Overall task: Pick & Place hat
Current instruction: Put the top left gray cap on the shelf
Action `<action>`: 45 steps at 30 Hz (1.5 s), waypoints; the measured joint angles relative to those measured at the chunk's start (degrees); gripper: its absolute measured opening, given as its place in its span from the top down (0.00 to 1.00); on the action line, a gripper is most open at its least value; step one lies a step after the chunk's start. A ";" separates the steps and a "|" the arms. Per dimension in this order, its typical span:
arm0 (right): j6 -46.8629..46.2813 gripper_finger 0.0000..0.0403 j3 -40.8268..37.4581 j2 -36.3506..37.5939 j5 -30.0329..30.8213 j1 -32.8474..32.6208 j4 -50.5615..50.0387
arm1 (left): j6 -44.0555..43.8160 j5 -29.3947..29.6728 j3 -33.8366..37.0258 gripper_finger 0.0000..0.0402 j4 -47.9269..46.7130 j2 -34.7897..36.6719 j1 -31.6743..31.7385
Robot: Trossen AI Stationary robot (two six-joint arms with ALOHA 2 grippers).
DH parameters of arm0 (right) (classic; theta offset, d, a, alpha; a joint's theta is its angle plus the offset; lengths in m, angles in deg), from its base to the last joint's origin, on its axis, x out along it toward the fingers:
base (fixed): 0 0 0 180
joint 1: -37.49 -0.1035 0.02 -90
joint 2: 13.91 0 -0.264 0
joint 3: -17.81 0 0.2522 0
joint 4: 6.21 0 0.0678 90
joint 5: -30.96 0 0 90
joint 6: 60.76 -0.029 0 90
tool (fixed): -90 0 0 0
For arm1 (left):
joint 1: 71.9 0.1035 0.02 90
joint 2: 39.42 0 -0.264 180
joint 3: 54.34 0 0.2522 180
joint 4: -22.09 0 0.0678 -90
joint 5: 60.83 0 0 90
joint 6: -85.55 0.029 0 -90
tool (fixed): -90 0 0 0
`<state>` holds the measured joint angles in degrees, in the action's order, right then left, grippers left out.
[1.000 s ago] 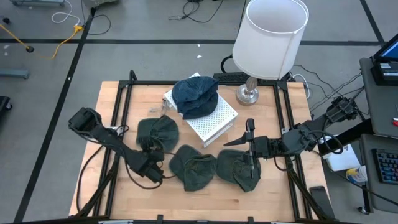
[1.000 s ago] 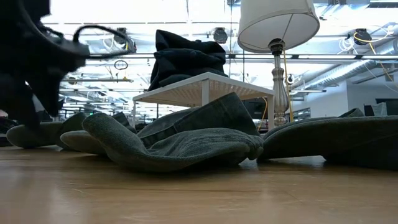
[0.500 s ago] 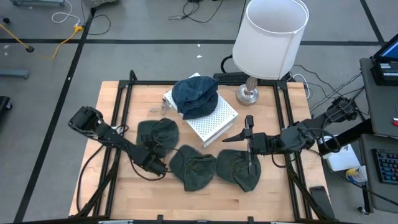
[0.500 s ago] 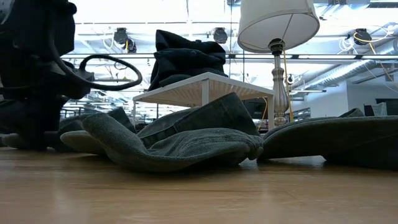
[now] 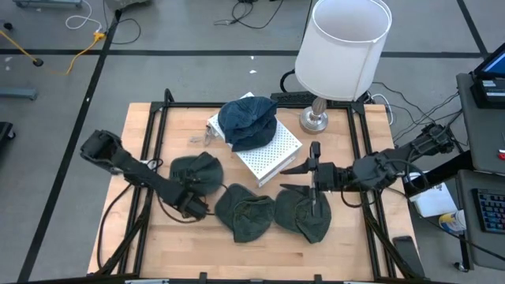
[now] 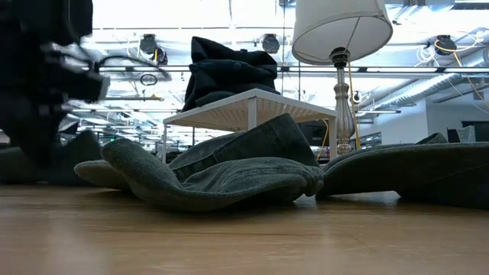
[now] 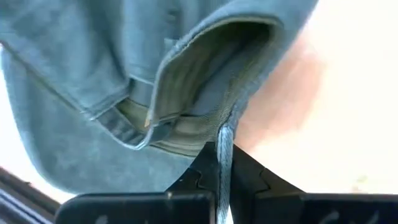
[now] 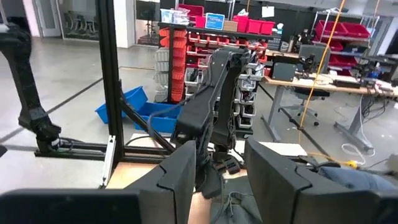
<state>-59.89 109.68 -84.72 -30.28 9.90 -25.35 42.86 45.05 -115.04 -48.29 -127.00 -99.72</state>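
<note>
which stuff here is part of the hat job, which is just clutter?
Job:
- left hat, rim pinched in the shut left pincer
- middle hat
- right hat, under the open right pincer
- blue hat on the white stand

Clutter:
- lamp
- cables on the floor

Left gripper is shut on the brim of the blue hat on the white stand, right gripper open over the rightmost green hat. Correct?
Not quite: the left gripper pinches the leftmost green hat on the table, as the high view shows. The rest holds.
</note>
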 joint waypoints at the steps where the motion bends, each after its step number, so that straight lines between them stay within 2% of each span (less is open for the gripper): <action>1: -0.82 0.68 -0.01 0.00 0.06 0.27 0.01 | -0.12 -0.28 0.00 0.98 0.02 2.09 -0.03; 3: -3.31 0.68 -0.64 0.00 0.75 0.82 1.28 | -0.32 -0.42 0.02 0.98 0.26 6.51 -0.17; 7: -11.22 0.67 -2.34 0.00 6.94 1.53 2.57 | 0.12 -0.35 0.02 0.98 1.31 15.60 -0.83; 10: -16.07 0.64 -3.63 0.00 8.98 1.87 2.66 | 0.08 -1.15 0.02 0.98 2.51 22.27 -1.28; 17: -24.75 0.51 -10.70 0.00 8.52 2.05 6.53 | 1.49 -1.40 0.02 0.98 11.04 35.44 -4.02; 20: -28.22 0.48 -15.81 0.00 7.43 1.89 12.94 | 3.24 -1.12 0.00 0.98 18.06 39.95 -5.34; 23: -30.95 0.47 -22.24 -0.01 5.19 1.84 23.60 | 5.66 -0.46 0.00 0.98 25.63 43.33 -6.40; 28: -33.89 0.48 -32.87 -0.02 4.02 1.49 45.07 | 10.66 2.17 0.00 0.98 37.95 46.69 -7.42; 32: -34.60 0.49 -38.25 -0.02 4.14 0.74 55.81 | 16.26 4.92 0.00 0.98 47.31 47.16 -8.05; 39: -35.51 0.49 -38.79 0.00 4.30 0.09 57.78 | 28.14 14.12 0.00 0.98 59.98 45.93 -9.61; 45: -34.60 0.50 -31.94 0.04 4.28 2.43 52.51 | 46.49 15.65 -0.02 0.98 79.66 42.64 -9.37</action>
<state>-94.49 77.73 -84.67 -26.00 12.33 27.16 89.35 60.70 -115.06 31.37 -84.35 -109.08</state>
